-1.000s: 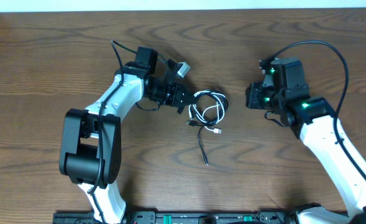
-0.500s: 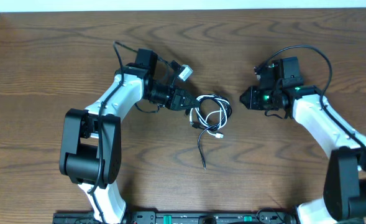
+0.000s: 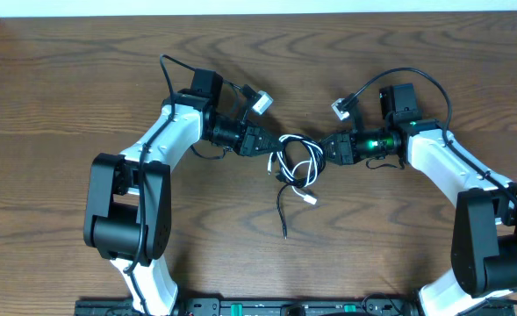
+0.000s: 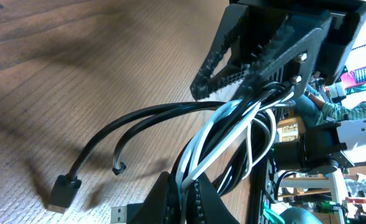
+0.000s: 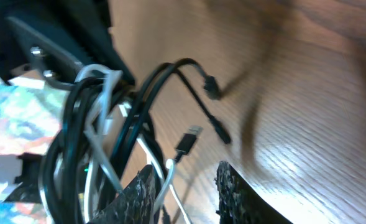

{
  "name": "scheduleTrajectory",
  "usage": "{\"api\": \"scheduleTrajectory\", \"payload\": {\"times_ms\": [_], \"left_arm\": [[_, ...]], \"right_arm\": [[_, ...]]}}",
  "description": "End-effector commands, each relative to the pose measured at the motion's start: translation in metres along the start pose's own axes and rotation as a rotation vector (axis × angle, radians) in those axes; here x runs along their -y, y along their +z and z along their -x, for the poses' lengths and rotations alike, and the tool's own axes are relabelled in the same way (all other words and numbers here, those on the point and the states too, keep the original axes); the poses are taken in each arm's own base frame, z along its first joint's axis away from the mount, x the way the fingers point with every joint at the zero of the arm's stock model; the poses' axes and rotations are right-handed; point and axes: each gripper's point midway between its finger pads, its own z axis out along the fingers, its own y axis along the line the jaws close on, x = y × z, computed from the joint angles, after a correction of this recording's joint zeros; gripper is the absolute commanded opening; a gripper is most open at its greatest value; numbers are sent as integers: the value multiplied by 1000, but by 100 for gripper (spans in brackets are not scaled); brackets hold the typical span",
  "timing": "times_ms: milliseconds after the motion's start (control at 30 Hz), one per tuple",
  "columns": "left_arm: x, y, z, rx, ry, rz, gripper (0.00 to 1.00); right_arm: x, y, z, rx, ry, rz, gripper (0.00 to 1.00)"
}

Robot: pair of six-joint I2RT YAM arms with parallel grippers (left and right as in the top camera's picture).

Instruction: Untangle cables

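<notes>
Biggest risk: if I close the right gripper (image 3: 326, 148) where it stands, it may take black and white strands together. Pulling against the left gripper (image 3: 265, 147) would then tighten the knot, not open it.
Second risk: the two grippers are very near each other across the bundle, so one small wrong move could make the fingers collide.
Smaller risk: a loose plug may hook into a loop when I pull, because the ends lie just beside the coil.
Table (image 3: 65, 79): one, wooden, beneath the raised bundle.
Arms: two, the left arm (image 3: 153, 145) and the right arm (image 3: 442, 162), both reaching to the middle.
Left gripper: one; jaws closed, pinching strands at the left side of the bundle.
Right gripper: one; jaws apart at the right side. A white strand runs between the fingers, but I see nothing pinched.
Cables: two, the black cable (image 3: 282, 211) and the white cable (image 3: 300, 165), coiled together between the grippers at the middle of the table. A black tail runs out toward the near edge.
Plug ends (image 5: 189, 140): I count three loose ones in the right wrist view; the fourth I cannot find.
</notes>
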Motion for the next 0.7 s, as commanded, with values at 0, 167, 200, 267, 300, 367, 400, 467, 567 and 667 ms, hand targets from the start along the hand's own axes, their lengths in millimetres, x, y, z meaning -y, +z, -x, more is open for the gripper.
{"api": "scheduleTrajectory", "payload": {"times_ms": [0,167,200,267,300,367,400,467,567,667], "left_arm": [[13,-6,9,27,43,-27,7],[13,-6,9,27,43,-27,7],[13,-6,9,27,43,-27,7],[13,-6,9,27,43,-27,7],[13,-6,9,27,43,-27,7],[13,-6,9,27,43,-27,7],[13,-6,9,27,43,-27,7],[13,-6,9,27,43,-27,7],[13,-6,9,27,43,-27,8],[13,-6,9,27,43,-26,8]], "right_arm": [[-22,7,-3,-19,-51,93,29],[-28,14,-7,-42,-63,104,29],[-29,15,-8,-46,-60,104,30],[-29,15,-10,-53,-51,105,30],[-28,15,-12,-60,-39,101,29],[-27,15,-17,-75,-15,94,30],[-27,15,-19,-80,-7,94,30],[-28,14,-23,-94,17,93,29],[-28,14,-30,-117,56,93,28],[-29,13,-36,-137,90,93,28]]}}
